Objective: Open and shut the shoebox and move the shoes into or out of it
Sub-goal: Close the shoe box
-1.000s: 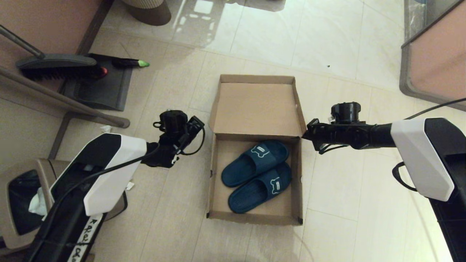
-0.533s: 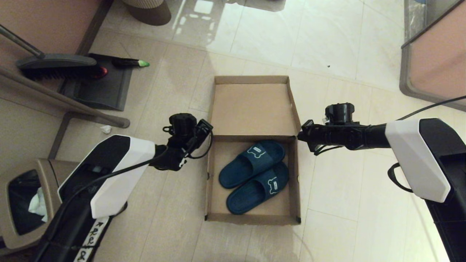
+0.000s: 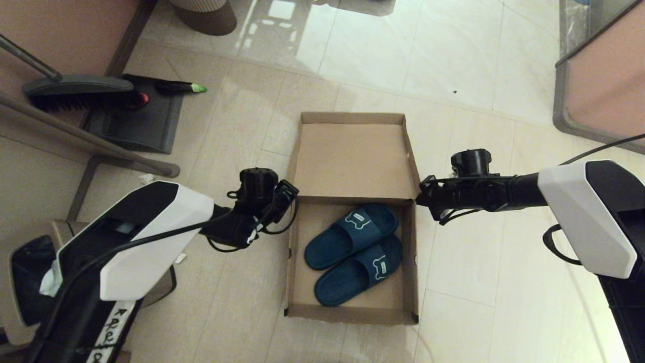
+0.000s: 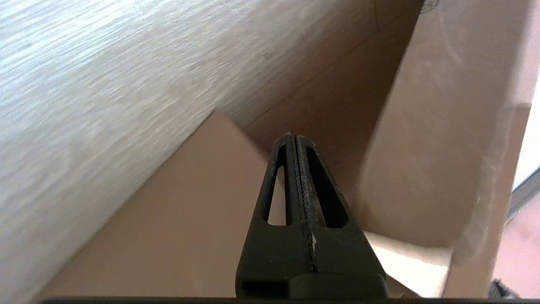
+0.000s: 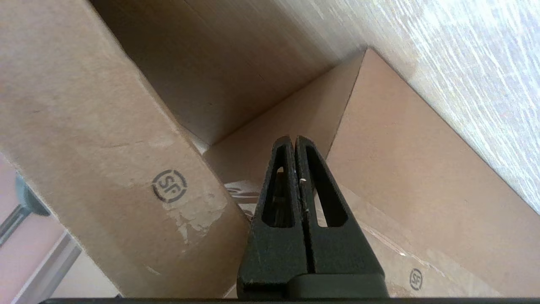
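Note:
The shoebox (image 3: pixel 295 282) lies open on the tiled floor, its flap lid (image 3: pixel 352 156) folded back on the far side. The two navy shoes (image 3: pixel 352 247) lie side by side inside it, white emblems up. My left gripper (image 3: pixel 291 197) is shut and holds nothing, pressed close to the left hinge corner, with cardboard walls (image 4: pixel 438 139) around its tips (image 4: pixel 294 137). My right gripper (image 3: pixel 421 194), also shut and holding nothing, is at the right hinge corner. In the right wrist view its tips (image 5: pixel 294 138) point at the fold between stamped cardboard panels (image 5: pixel 105 126).
A brown trash bin (image 3: pixel 30 272) stands under my left arm. A broom (image 3: pixel 80 93) and dustpan (image 3: pixel 136 123) lie at the far left, beside a slanted rail (image 3: pixel 101 143). A scrap of paper (image 3: pixel 146 177) is on the floor. Furniture (image 3: pixel 599 85) fills the far right corner.
The box has slid a little toward me. My left gripper moved right, up to the left hinge corner. The right gripper came slightly toward me with the box corner.

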Robot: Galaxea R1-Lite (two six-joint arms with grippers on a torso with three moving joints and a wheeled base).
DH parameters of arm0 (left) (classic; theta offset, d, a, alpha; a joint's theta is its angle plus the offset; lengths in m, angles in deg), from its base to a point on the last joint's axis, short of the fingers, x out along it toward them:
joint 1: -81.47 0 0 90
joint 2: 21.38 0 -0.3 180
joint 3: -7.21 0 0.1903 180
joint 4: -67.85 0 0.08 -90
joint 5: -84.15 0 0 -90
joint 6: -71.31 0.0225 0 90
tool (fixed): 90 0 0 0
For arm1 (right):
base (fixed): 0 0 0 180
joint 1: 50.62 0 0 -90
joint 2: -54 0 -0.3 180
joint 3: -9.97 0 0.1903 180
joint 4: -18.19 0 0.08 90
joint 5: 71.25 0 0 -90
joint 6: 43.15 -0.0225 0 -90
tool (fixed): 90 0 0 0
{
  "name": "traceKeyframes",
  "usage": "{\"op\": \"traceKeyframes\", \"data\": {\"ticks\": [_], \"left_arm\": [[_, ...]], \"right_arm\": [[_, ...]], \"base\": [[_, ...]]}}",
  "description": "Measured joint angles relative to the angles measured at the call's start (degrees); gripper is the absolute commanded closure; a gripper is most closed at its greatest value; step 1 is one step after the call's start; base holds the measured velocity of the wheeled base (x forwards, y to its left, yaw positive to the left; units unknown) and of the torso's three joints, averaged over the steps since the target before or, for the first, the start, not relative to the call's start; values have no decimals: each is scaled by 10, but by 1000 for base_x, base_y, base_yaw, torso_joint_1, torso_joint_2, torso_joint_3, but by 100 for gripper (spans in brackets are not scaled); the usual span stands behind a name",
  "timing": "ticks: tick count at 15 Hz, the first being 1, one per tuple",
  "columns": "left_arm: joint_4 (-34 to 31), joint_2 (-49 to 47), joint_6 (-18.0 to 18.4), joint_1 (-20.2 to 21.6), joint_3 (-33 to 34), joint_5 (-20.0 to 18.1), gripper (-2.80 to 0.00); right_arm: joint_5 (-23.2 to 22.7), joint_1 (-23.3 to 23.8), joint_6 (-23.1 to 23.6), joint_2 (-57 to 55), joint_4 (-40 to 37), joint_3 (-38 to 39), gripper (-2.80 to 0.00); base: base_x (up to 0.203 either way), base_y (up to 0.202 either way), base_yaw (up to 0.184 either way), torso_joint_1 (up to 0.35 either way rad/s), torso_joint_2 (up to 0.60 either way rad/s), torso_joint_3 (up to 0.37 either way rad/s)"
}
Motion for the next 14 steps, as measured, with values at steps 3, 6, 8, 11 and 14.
{"op": "traceKeyframes", "data": {"ticks": [3, 6, 8, 11, 14], "left_arm": [[1, 25, -22, -8, 39, 18, 0], [0, 35, -23, -8, 49, 27, 0], [0, 37, -22, -3, 50, 27, 0], [0, 37, -22, -1, 51, 27, 0], [0, 36, -21, -3, 51, 27, 0]], "right_arm": [[17, 13, 1, 7, 1, 4, 0], [18, 26, 2, 5, 4, -2, 0], [16, 34, -1, -5, 4, -26, 0], [-31, 39, -7, -28, 61, -50, 0], [-89, 43, -16, -57, 156, -54, 0]], "base": [[0, 0, 0, 0, 0, 0], [0, 0, 0, 0, 0, 0], [0, 0, 0, 0, 0, 0], [0, 0, 0, 0, 0, 0], [0, 0, 0, 0, 0, 0]]}}
